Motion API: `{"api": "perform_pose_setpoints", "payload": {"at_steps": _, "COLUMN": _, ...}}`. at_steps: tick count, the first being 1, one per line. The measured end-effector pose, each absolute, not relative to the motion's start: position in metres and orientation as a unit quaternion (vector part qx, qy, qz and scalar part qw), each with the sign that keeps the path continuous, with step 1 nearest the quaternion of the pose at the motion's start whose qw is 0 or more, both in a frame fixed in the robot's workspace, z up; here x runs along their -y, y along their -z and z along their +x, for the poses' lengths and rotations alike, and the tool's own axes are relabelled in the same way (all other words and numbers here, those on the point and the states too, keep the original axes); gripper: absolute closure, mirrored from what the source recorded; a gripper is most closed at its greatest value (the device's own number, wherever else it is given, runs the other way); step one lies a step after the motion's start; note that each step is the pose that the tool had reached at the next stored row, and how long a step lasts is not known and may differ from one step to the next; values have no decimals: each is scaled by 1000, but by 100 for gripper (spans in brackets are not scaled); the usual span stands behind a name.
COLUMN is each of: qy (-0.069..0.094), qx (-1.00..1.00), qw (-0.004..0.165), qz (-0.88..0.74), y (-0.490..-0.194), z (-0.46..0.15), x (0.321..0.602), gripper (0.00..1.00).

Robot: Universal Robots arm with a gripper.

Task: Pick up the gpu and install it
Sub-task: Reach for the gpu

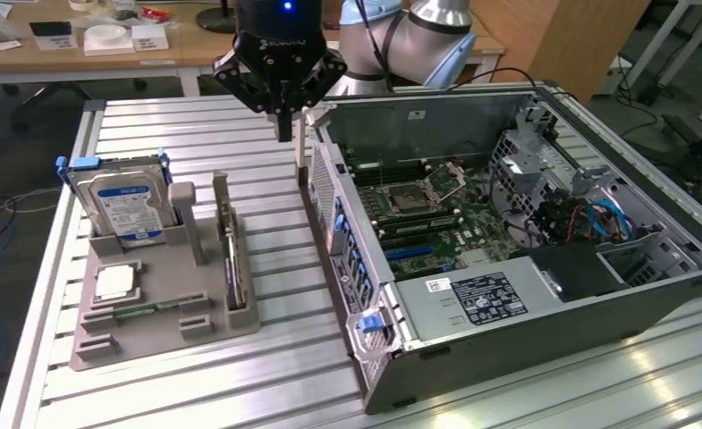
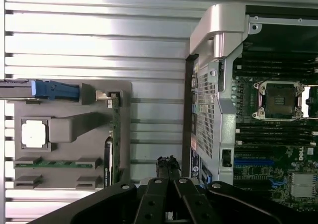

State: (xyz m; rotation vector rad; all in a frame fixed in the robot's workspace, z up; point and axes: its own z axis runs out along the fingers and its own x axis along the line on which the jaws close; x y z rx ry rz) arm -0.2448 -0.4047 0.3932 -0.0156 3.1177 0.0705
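The gpu (image 1: 226, 250) stands on edge in a grey holder (image 1: 148, 335), exterior view's left; thin, light, stiff, fragile; best pinched along its top edge; the gripper (image 1: 285, 125) hangs above, jaws closed, empty

Exterior view: raised, oblique, mid-distance, looking down across slatted aluminium table (image 1: 207, 393); open PC case (image 1: 482, 357) at the exterior view's right, grey parts fixture (image 1: 136, 332) lower left. Wrist view: straight down, closer, past gripper (image 2: 168, 162). Shared: fixture, case's perforated wall, motherboard (image 1: 446, 234).
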Motion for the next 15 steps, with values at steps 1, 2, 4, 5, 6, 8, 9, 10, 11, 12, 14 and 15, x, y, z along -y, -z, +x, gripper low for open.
{"api": "perform_pose_setpoints", "payload": {"at_steps": 1, "qy": -23, "qx": -1000, "qw": 12, "qz": -5, "y": -393, "z": -247, "x": 405, "gripper": 89}}
{"api": "perform_pose_setpoints", "payload": {"at_steps": 2, "qy": -23, "qx": -1000, "qw": 12, "qz": -5, "y": -393, "z": -249, "x": 405, "gripper": 89}}
{"api": "perform_pose_setpoints", "payload": {"at_steps": 4, "qy": -23, "qx": -1000, "qw": 12, "qz": -5, "y": -393, "z": -254, "x": 405, "gripper": 89}}
{"api": "perform_pose_setpoints", "payload": {"at_steps": 5, "qy": -23, "qx": -1000, "qw": 12, "qz": -5, "y": -393, "z": -256, "x": 405, "gripper": 89}}
{"api": "perform_pose_setpoints", "payload": {"at_steps": 6, "qy": -23, "qx": -1000, "qw": 12, "qz": -5, "y": -393, "z": -259, "x": 405, "gripper": 89}}
{"api": "perform_pose_setpoints", "payload": {"at_steps": 8, "qy": -23, "qx": -1000, "qw": 12, "qz": -5, "y": -393, "z": -263, "x": 405, "gripper": 89}}
{"api": "perform_pose_setpoints", "payload": {"at_steps": 9, "qy": -23, "qx": -1000, "qw": 12, "qz": -5, "y": -393, "z": -265, "x": 405, "gripper": 89}}
{"api": "perform_pose_setpoints", "payload": {"at_steps": 10, "qy": -23, "qx": -1000, "qw": 12, "qz": -5, "y": -393, "z": -268, "x": 405, "gripper": 89}}
{"api": "perform_pose_setpoints", "payload": {"at_steps": 11, "qy": -23, "qx": -1000, "qw": 12, "qz": -5, "y": -393, "z": -270, "x": 405, "gripper": 89}}
{"api": "perform_pose_setpoints", "payload": {"at_steps": 12, "qy": -23, "qx": -1000, "qw": 12, "qz": -5, "y": -393, "z": -272, "x": 405, "gripper": 89}}
{"api": "perform_pose_setpoints", "payload": {"at_steps": 14, "qy": -23, "qx": -1000, "qw": 12, "qz": -5, "y": -393, "z": -277, "x": 405, "gripper": 89}}
{"api": "perform_pose_setpoints", "payload": {"at_steps": 15, "qy": -23, "qx": -1000, "qw": 12, "qz": -5, "y": -393, "z": -279, "x": 405, "gripper": 89}}
